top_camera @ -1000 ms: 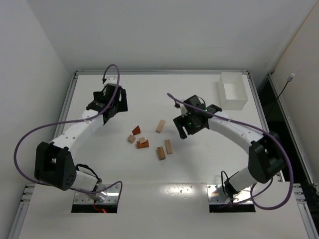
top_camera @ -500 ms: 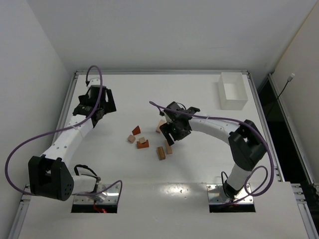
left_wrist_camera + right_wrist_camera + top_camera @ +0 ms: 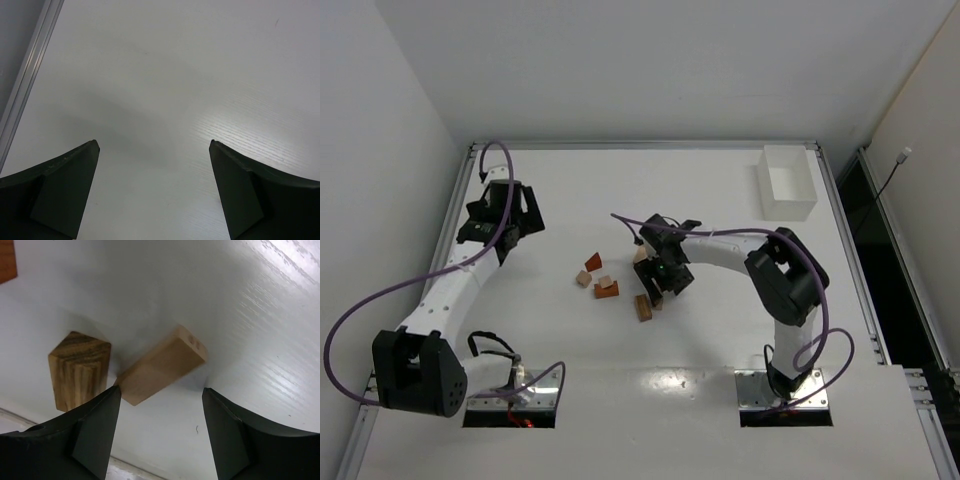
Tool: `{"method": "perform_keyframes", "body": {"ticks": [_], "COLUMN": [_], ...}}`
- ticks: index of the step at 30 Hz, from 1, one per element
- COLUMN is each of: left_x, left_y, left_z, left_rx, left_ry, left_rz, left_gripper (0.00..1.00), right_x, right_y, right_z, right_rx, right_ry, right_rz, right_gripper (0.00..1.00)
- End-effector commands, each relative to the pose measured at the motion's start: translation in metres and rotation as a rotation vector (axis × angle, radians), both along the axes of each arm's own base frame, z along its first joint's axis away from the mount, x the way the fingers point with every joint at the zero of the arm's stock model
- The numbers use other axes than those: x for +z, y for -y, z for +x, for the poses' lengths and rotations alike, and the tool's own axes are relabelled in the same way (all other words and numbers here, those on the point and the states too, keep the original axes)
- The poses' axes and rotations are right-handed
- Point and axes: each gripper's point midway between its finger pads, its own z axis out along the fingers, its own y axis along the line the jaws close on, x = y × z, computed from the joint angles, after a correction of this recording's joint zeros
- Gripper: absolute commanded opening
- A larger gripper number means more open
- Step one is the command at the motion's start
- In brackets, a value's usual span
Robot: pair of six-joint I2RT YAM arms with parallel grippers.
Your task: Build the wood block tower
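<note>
From above, my left gripper (image 3: 500,215) hangs over bare table (image 3: 720,190) close to the side rail (image 3: 460,200). Its jaws are spread wide and hold nothing. The wood blocks (image 3: 610,285) lie loose in a small scatter, not stacked into a tower. They are well apart from those jaws, off to their right and nearer my bases. My right gripper (image 3: 660,277) is lowered into the right side of that scatter. A darker grained block (image 3: 643,308) lies just beside it on the near side. An orange block (image 3: 608,291) and a reddish wedge (image 3: 593,262) lie a little way to its left. The white box (image 3: 788,183) sits well beyond my right jaws, toward the far right corner.

From my left wrist, the two fingers (image 3: 65,195) stand far apart, with only white tabletop between and ahead of them. The rail runs past outside the left finger.

From my right wrist, the jaws are released and stand either side of a pale tan block (image 3: 162,365). It lies flat and slantwise between them. Its near end is right at my left fingertip, and I cannot tell whether it touches. Its far end points ahead and toward the right finger, with a clear gap on that side. The darker grained block (image 3: 77,370) lies outside my left finger, just beside the pale one. A corner of the orange block (image 3: 7,260) shows far ahead on the left.
</note>
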Motion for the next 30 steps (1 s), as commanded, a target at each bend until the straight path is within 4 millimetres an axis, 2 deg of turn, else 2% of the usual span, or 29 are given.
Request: {"method": "perform_keyframes", "body": {"ticks": [1, 5, 7, 10, 12, 17, 19, 23, 27, 30], "left_x": [0.009, 0.0, 0.001, 0.001, 0.001, 0.003, -0.001, -0.001, -0.006, -0.006], "left_y": [-0.005, -0.006, -0.007, -0.006, -0.006, -0.006, -0.006, -0.004, -0.003, -0.001], "left_z": [-0.004, -0.007, -0.005, -0.005, -0.005, -0.003, -0.005, -0.005, -0.006, -0.006], "left_rx": [0.019, 0.014, 0.017, 0.01, 0.01, 0.01, 0.01, 0.003, -0.004, -0.011], "left_ry": [0.04, 0.02, 0.029, 0.028, 0.028, 0.037, 0.028, 0.028, 0.018, 0.018], "left_rz": [-0.02, -0.031, -0.038, -0.044, -0.044, -0.045, -0.044, -0.05, -0.055, -0.061], "left_gripper": [0.91, 0.91, 0.91, 0.91, 0.91, 0.91, 0.91, 0.91, 0.91, 0.91], "right_x": [0.002, -0.003, 0.004, 0.0, -0.006, -0.008, -0.015, -0.022, -0.028, -0.03], "right_y": [-0.021, -0.029, -0.035, -0.035, -0.029, -0.023, -0.013, 0.001, 0.015, 0.026], "right_z": [0.017, 0.019, 0.026, 0.025, 0.019, 0.018, 0.011, 0.018, 0.017, 0.022], "right_rx": [-0.025, -0.028, -0.028, -0.038, -0.039, -0.063, -0.075, -0.14, -0.196, -0.22], "right_ry": [0.031, 0.014, 0.031, 0.022, 0.009, 0.016, -0.002, 0.0, -0.016, -0.004], "right_rz": [0.045, 0.062, 0.078, 0.073, 0.061, 0.036, 0.003, -0.033, -0.078, -0.105], "right_gripper": [0.63, 0.63, 0.63, 0.62, 0.6, 0.62, 0.63, 0.63, 0.59, 0.49]}}
